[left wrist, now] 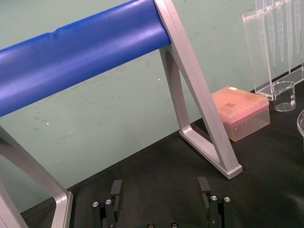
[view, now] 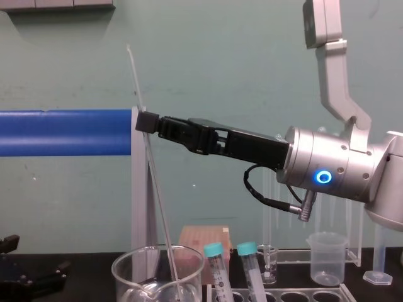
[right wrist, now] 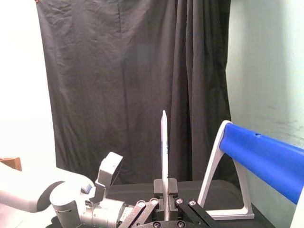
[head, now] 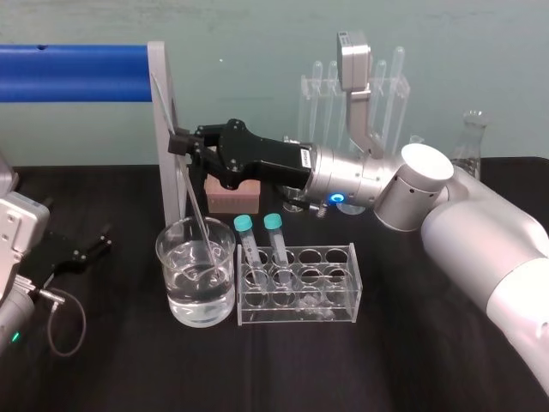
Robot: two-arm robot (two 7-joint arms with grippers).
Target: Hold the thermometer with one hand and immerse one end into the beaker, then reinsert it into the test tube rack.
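Wide clear glass beaker [head: 171,268], water inside, stands front of black surface [head: 386,360]. Long thin clear glass thermometer [view: 155,189] tilted, lower end in water. Right black claw [view: 141,121] clamped on rod's upper part. Rod likely light, stiff, slick, brittle: pinch gently, no side load. Clear test tube rack [head: 343,253] just beside beaker. Left claw [left wrist: 161,185] released, parked left. Teal wall behind.

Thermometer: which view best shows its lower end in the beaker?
The head view: the thermometer, held by the right gripper, slants down into the beaker. Chest view shows its length side-on; right wrist view, its upper end. Left gripper sits parked.
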